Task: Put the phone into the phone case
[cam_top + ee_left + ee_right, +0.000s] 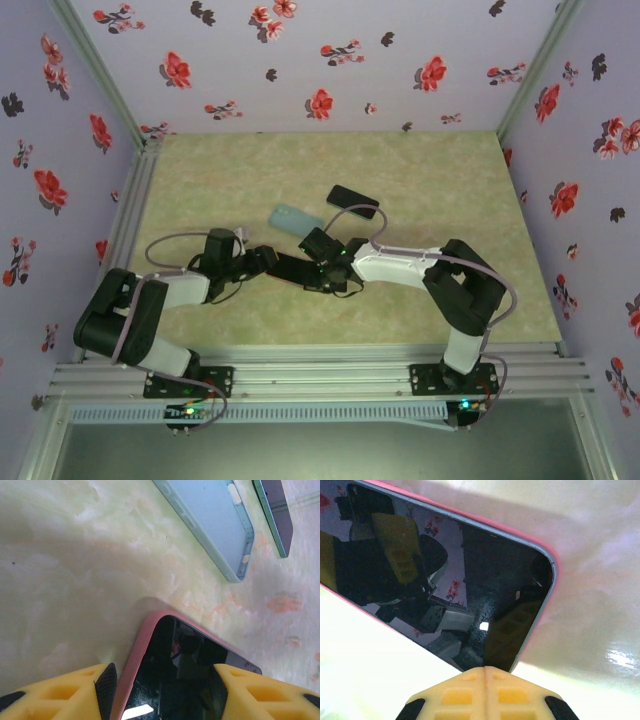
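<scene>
Phone (190,655), dark screen up, sits inside pink case (136,652) flat on marbled green worktop (75,555), near its middle. Left hand (164,685) straddles cased phone, yellow fingers (65,695) part open, not gripping pink case. Right hand (485,676), fingers pressed together with nothing between, hangs over phone's glass at one corner (flowered wall reflected in screen). Farther back on worktop: light blue case (210,515) lying flat, second dark phone (275,510) just beside it, apart.
</scene>
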Robot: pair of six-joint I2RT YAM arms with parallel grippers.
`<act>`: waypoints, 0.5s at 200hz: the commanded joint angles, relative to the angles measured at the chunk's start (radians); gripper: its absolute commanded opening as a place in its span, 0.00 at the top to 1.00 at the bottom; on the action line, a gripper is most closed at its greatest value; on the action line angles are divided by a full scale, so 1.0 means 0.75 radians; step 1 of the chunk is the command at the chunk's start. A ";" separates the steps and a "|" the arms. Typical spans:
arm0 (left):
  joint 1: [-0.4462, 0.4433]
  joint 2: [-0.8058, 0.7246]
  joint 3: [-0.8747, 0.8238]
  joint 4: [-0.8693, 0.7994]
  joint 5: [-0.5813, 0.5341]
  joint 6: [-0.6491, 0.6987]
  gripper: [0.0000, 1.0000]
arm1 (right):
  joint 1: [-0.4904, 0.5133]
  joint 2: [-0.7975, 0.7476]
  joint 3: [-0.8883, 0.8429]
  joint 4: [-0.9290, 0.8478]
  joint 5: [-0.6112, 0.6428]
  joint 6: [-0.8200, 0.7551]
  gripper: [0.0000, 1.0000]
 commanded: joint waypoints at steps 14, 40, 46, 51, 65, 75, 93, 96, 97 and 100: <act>0.015 -0.011 -0.012 -0.014 0.009 0.022 0.44 | 0.031 0.161 -0.071 -0.101 0.041 0.053 1.00; 0.016 -0.005 -0.010 -0.018 0.010 0.025 0.43 | 0.033 0.176 -0.097 -0.095 0.049 0.072 1.00; 0.016 -0.003 -0.008 -0.018 0.010 0.025 0.43 | 0.033 0.182 -0.102 -0.093 0.047 0.076 1.00; 0.016 -0.001 -0.008 -0.018 0.011 0.025 0.43 | 0.033 0.189 -0.105 -0.093 0.046 0.079 1.00; 0.017 0.003 -0.010 -0.018 0.010 0.024 0.43 | 0.034 0.202 -0.120 -0.075 0.034 0.089 1.00; 0.018 0.002 -0.010 -0.018 0.011 0.023 0.43 | 0.033 0.213 -0.131 -0.062 0.025 0.100 1.00; 0.017 0.003 -0.010 -0.022 0.013 0.025 0.43 | 0.029 0.229 -0.162 -0.022 0.004 0.123 1.00; 0.018 0.002 -0.009 -0.023 0.014 0.025 0.43 | 0.027 0.230 -0.168 -0.014 -0.001 0.127 1.00; 0.018 0.003 -0.008 -0.024 0.013 0.027 0.43 | 0.027 0.230 -0.171 -0.010 -0.002 0.128 1.00; 0.018 0.001 -0.008 -0.025 0.014 0.026 0.43 | 0.026 0.232 -0.175 -0.003 -0.005 0.130 1.00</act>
